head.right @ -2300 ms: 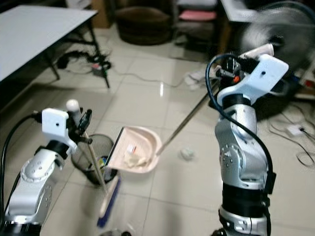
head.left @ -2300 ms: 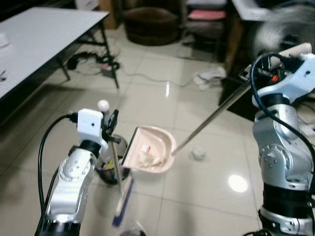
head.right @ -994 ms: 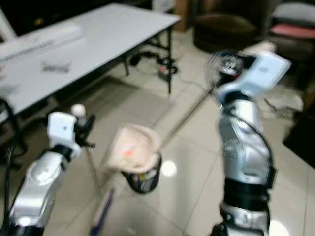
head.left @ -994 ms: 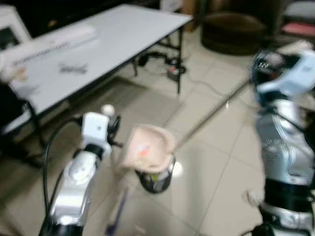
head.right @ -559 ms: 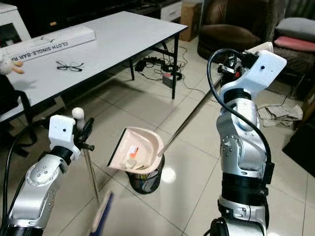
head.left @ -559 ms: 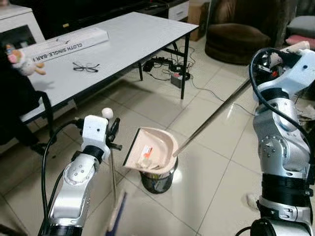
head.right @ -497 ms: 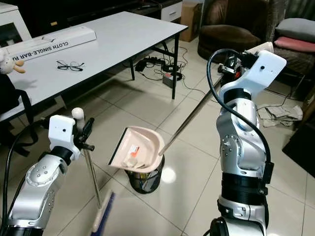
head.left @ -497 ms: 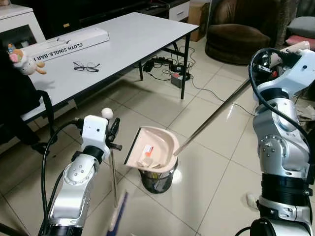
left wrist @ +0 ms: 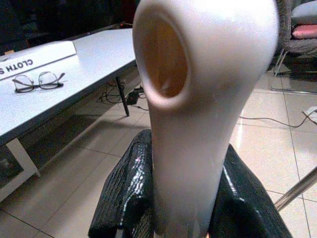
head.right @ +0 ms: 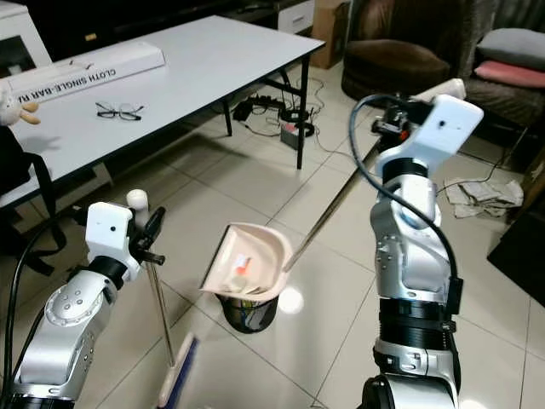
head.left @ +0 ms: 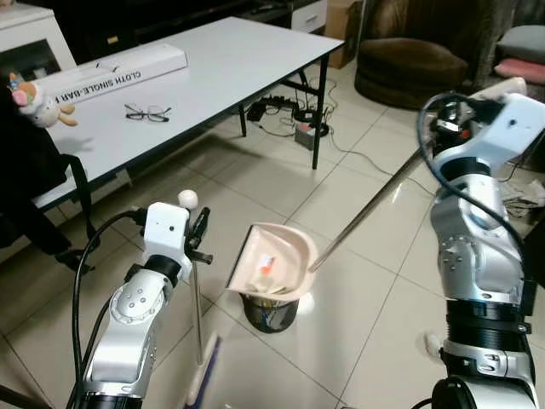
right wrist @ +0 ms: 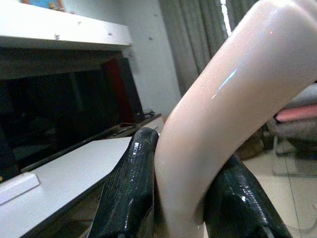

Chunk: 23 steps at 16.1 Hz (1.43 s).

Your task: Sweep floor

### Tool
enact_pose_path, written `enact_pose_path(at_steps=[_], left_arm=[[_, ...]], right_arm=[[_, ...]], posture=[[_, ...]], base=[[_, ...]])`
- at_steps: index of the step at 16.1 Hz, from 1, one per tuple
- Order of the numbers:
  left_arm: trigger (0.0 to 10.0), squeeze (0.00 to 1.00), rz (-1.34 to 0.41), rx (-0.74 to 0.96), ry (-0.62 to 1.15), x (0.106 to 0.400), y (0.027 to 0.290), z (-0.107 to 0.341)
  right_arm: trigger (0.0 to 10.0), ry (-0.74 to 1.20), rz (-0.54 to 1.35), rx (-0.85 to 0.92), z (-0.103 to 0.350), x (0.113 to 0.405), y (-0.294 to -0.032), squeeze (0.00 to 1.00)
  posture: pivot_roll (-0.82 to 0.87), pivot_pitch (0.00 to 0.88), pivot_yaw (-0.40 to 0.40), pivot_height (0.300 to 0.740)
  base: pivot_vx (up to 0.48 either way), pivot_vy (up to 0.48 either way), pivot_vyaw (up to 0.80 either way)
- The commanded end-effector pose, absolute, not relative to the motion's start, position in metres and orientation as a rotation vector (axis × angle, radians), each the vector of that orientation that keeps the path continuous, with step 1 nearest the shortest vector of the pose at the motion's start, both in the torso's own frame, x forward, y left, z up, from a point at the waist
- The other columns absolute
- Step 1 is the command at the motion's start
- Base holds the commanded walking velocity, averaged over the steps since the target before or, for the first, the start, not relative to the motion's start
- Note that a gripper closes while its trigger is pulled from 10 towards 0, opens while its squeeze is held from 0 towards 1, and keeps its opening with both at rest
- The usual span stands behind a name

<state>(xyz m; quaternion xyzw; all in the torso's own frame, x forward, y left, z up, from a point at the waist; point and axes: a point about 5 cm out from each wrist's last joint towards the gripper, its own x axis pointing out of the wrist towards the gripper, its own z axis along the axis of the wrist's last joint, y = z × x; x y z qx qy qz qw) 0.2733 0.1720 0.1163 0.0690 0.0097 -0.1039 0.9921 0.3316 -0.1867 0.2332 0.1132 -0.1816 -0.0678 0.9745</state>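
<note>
- Since half a second ago the dustpan (head.left: 274,262) has tipped steeper and shifted a bit toward the robot's right; it now hangs directly over the waste bin (head.left: 271,313), mouth side angled down.
- Bits of debris (head.right: 242,263) (white scraps, one orange piece) sit on the pan's inner face, low toward the bin. Judgement: the tilt is there to slide the sweepings in, and the dump is not finished.
- Right gripper (right wrist: 181,198) has its jaws closed around the cream grip at the top of the dustpan's long metal handle (head.left: 368,209). The arm is held high, so the pole slants down to the pan and the pan clears the bin rim.
- Left gripper (left wrist: 185,198) has its jaws clamped on the pale grip of the broom (head.right: 158,313). Its stick hangs near vertical and the blue-edged head (head.right: 176,375) sits at the floor just beside the bin, parked out of the pan's way.
- Bin is a dark mesh basket standing on the tiled floor (head.left: 358,307) with some trash already inside.
- Counter (head.left: 221,60) stands well apart on the robot's left, carrying glasses (head.left: 147,112) and a long white box (head.left: 119,70).
- Judged risk: the pan's lip overhangs the bin edge, so scraps could drop outside.
</note>
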Motion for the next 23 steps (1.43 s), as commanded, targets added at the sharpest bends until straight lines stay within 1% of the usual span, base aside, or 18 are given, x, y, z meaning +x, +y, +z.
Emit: enact_pose_path(at_steps=[1, 4, 6, 8, 9, 12, 13, 14, 16, 19, 23], left_arm=[[10.0, 0.00, -0.218, 0.160, -0.010, 0.274, 0.171, 0.125], [10.0, 0.00, -0.231, 0.165, -0.010, 0.275, 0.170, 0.125], [10.0, 0.00, -0.233, 0.167, -0.010, 0.275, 0.170, 0.125], [10.0, 0.00, -0.237, 0.170, -0.012, 0.276, 0.170, 0.126], [10.0, 0.00, -0.238, 0.171, -0.012, 0.276, 0.169, 0.126], [10.0, 0.00, -0.239, 0.177, -0.015, 0.278, 0.169, 0.127], [10.0, 0.00, -0.240, 0.179, -0.016, 0.278, 0.169, 0.127], [10.0, 0.00, -0.240, 0.179, -0.016, 0.278, 0.169, 0.127], [10.0, 0.00, -0.244, 0.183, -0.016, 0.279, 0.169, 0.127], [10.0, 0.00, -0.261, 0.194, -0.014, 0.279, 0.166, 0.127], [10.0, 0.00, -0.264, 0.199, -0.011, 0.280, 0.165, 0.126]], right_arm=[[10.0, -0.479, -0.081, 0.196, 0.255, 0.332, -0.177, 0.00], [10.0, -0.527, -0.012, 0.117, 0.257, 0.333, -0.164, 0.00], [10.0, -0.535, 0.006, 0.096, 0.257, 0.333, -0.161, 0.00], [10.0, -0.583, 0.157, -0.041, 0.256, 0.329, -0.135, 0.00], [10.0, -0.592, 0.185, -0.065, 0.255, 0.328, -0.130, 0.00], [10.0, -0.673, 0.343, -0.193, 0.248, 0.316, -0.101, 0.00], [10.0, -0.687, 0.386, -0.213, 0.245, 0.312, -0.092, 0.00], [10.0, -0.693, 0.401, -0.220, 0.244, 0.310, -0.090, 0.00], [10.0, -0.724, 0.485, -0.287, 0.239, 0.302, -0.076, 0.00], [10.0, -0.748, 0.658, -0.441, 0.222, 0.287, -0.052, 0.00], [10.0, -0.763, 0.723, -0.446, 0.212, 0.276, -0.041, 0.00]], posture=[[-0.03, 0.029, 0.057, 0.740], [-0.03, 0.024, 0.059, 0.740], [-0.03, 0.024, 0.059, 0.740], [-0.03, 0.017, 0.055, 0.740], [-0.02, 0.017, 0.054, 0.740], [-0.02, 0.020, 0.052, 0.740], [-0.02, 0.021, 0.053, 0.740], [-0.02, 0.020, 0.053, 0.740], [-0.02, 0.022, 0.054, 0.740], [-0.02, 0.022, 0.052, 0.740], [-0.02, 0.022, 0.050, 0.740]], base=[[0.000, 0.000, 0.00], [0.000, 0.000, 0.00], [0.000, 0.000, 0.00], [0.000, 0.000, 0.00], [0.000, 0.000, 0.00], [0.000, 0.000, 0.00], [0.000, 0.000, 0.00], [0.000, 0.000, 0.00], [0.000, 0.000, 0.00], [0.000, 0.000, 0.00], [0.000, 0.000, 0.00]])
